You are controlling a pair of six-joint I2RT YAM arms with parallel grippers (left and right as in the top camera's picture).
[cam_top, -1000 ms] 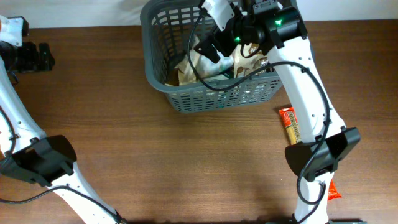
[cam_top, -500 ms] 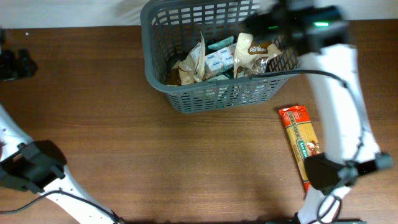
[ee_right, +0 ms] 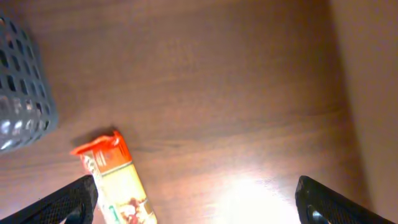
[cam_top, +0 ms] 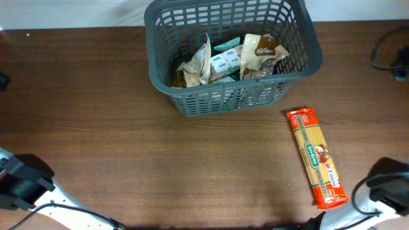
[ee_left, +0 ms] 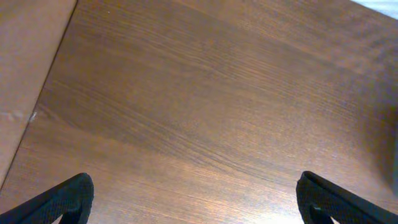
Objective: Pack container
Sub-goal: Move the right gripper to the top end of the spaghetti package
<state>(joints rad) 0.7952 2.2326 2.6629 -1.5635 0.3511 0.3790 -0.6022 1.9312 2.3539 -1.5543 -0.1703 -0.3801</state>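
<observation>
The dark grey basket [cam_top: 185, 105] stands at the top middle of the table with several food packets inside: a brown packet [cam_top: 262, 51], a white and blue packet [cam_top: 225, 62] and a tan packet [cam_top: 195, 64]. A long orange spaghetti packet [cam_top: 316, 156] lies on the table to the basket's lower right. It also shows in the right wrist view [ee_right: 115, 180], next to the left fingertip. The basket's corner [ee_right: 25, 93] shows at that view's left edge. My right gripper [ee_right: 196, 202] is open and empty over bare table. My left gripper [ee_left: 199, 202] is open and empty over bare table.
Both arms' bases sit at the bottom corners of the overhead view, the left [cam_top: 22, 182] and the right [cam_top: 386, 188]. A black cable [cam_top: 383, 54] hangs at the right edge. The table's left edge [ee_left: 37, 106] shows in the left wrist view.
My right gripper has pulled back from over the basket and out of the overhead view to the right. My left gripper has also left the overhead view. The packets stay in the basket.
</observation>
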